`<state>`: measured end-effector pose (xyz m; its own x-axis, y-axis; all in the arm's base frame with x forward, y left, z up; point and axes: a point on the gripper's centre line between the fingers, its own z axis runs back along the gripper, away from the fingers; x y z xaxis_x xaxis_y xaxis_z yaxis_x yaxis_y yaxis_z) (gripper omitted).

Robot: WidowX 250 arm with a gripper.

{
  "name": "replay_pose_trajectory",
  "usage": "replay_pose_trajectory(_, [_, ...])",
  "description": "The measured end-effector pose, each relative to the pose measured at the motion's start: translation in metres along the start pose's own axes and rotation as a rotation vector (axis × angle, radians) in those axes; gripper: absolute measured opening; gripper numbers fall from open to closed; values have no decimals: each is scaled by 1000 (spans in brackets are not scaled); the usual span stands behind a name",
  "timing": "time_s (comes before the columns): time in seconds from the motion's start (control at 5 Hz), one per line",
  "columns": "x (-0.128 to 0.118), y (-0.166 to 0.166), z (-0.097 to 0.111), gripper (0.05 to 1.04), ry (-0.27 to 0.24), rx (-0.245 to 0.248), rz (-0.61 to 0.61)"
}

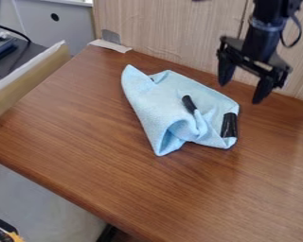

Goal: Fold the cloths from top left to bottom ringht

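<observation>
A light blue cloth (157, 101) lies rumpled on the brown wooden table, a little above the middle of the view. Its left part runs from a pointed upper-left corner down to a bottom tip, with a curled fold near that tip. Two black patches show on it, one near the middle and one at the lower-right corner. The gripper (244, 92) hangs above the table at the upper right, up and to the right of the cloth and apart from it. It is open, its two fingers spread wide with nothing between them.
The brown table (78, 137) has its front edge running diagonally at the lower left. A wood-grain panel (160, 28) stands along the back, behind the gripper. At the left is a light wooden board (27, 78), and white tape (110, 45) sits at the table's back-left corner.
</observation>
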<state>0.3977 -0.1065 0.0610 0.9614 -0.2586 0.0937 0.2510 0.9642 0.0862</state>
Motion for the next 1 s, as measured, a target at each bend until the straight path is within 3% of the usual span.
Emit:
replay_pose_trajectory(0.4, [3,-14,-44,1001,18,12,-9])
replay_pose_trajectory(0.6, [-1,-25,-63,1000,46,-24,-25])
replay_pose_trajectory(1.0, [-21,-27,-72,1001,96,-37,11])
